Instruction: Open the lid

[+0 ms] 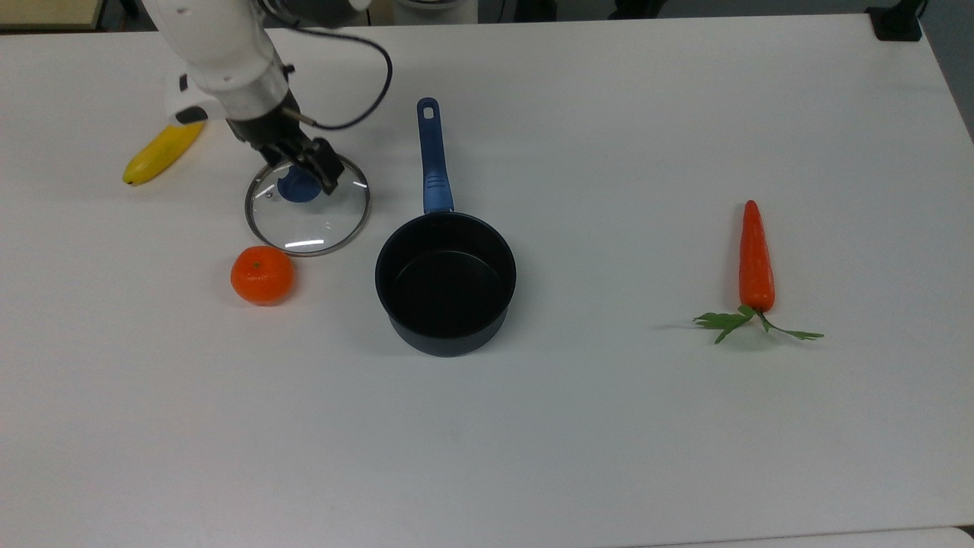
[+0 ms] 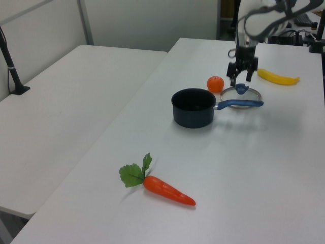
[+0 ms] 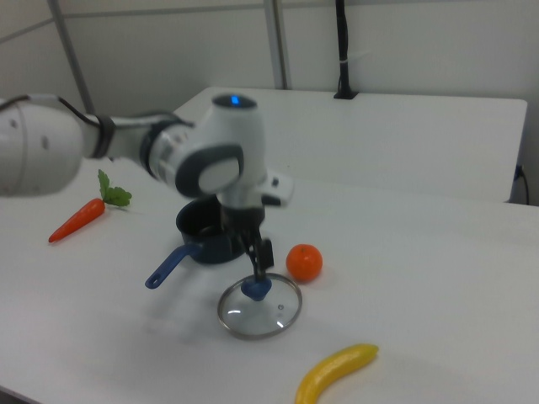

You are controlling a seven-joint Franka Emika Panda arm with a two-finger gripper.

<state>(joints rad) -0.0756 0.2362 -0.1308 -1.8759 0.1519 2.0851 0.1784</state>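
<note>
The lid (image 1: 313, 221), a clear glass disc with a metal rim and a blue knob (image 1: 298, 186), lies flat on the white table to the top view's left of the saucepan (image 1: 445, 283). The saucepan is dark, uncovered and empty, and its blue handle (image 1: 432, 156) points away. My gripper (image 1: 301, 163) hangs a little above the knob, open, with nothing between its fingers. The left view shows my gripper (image 2: 241, 77) clear of the knob (image 2: 240, 88) and lid (image 2: 253, 93). In the right view my gripper (image 3: 257, 255) is over the lid (image 3: 271, 314).
An orange (image 1: 262, 275) sits just in front of the lid, and a banana (image 1: 161, 151) lies to the top view's left of it. A carrot (image 1: 755, 259) lies far to the top view's right. The arm's cable (image 1: 365, 84) loops above the lid.
</note>
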